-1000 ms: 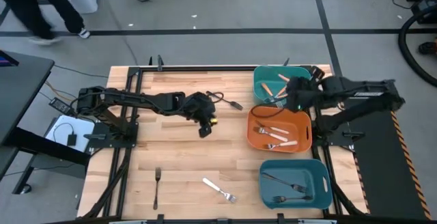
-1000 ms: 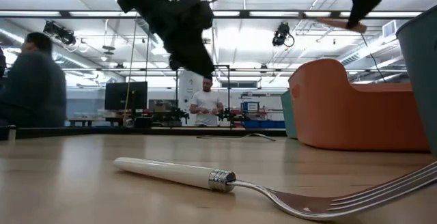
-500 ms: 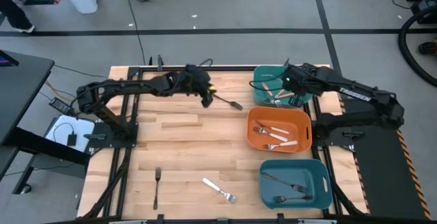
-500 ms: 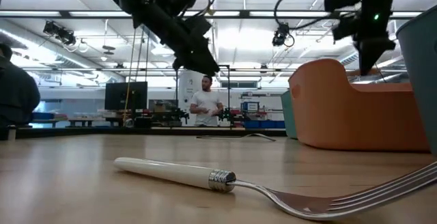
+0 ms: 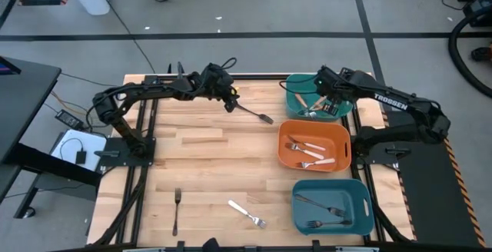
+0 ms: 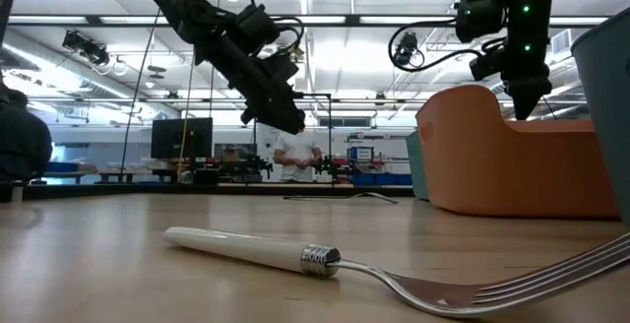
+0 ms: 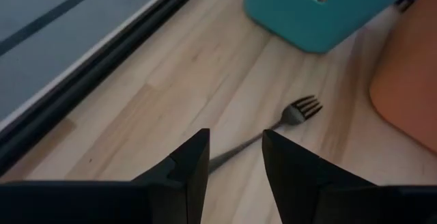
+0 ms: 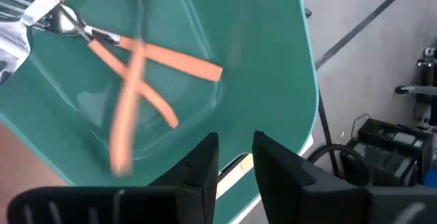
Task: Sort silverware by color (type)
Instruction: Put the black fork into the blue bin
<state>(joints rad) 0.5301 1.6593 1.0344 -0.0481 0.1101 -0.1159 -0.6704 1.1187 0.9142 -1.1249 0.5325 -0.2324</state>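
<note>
A dark grey metal fork point(image 5: 254, 114) lies flat near the table's far edge, tines toward the orange bin. My left gripper point(image 5: 229, 102) is open, well above its handle end; in the left wrist view the handle point(image 7: 229, 154) runs between the two fingers point(image 7: 235, 138), and I see no touch. My right gripper point(image 5: 321, 91) hangs open above the far teal bin point(image 5: 290, 91). Orange-handled forks point(image 8: 160, 57) lie in that bin, and one of them point(image 8: 126, 118) shows blurred. In the low view the left gripper point(image 6: 290, 121) and the right gripper point(image 6: 522, 101) both hang above the table.
An orange bin point(image 5: 281, 140) holds cream-handled forks, and a near teal bin point(image 5: 295, 206) holds dark forks. A dark fork point(image 5: 176, 210) and a cream-handled fork point(image 5: 246, 213) lie near the table's near edge, the cream one point(image 6: 256, 249) close to the low camera. People stand in the room beyond.
My left gripper has swung from the table's middle toward the far edge, to above the dark fork's handle end. My right gripper has come down over the far teal bin; the orange-handled fork it carried has left its fingers and drops into that bin.
</note>
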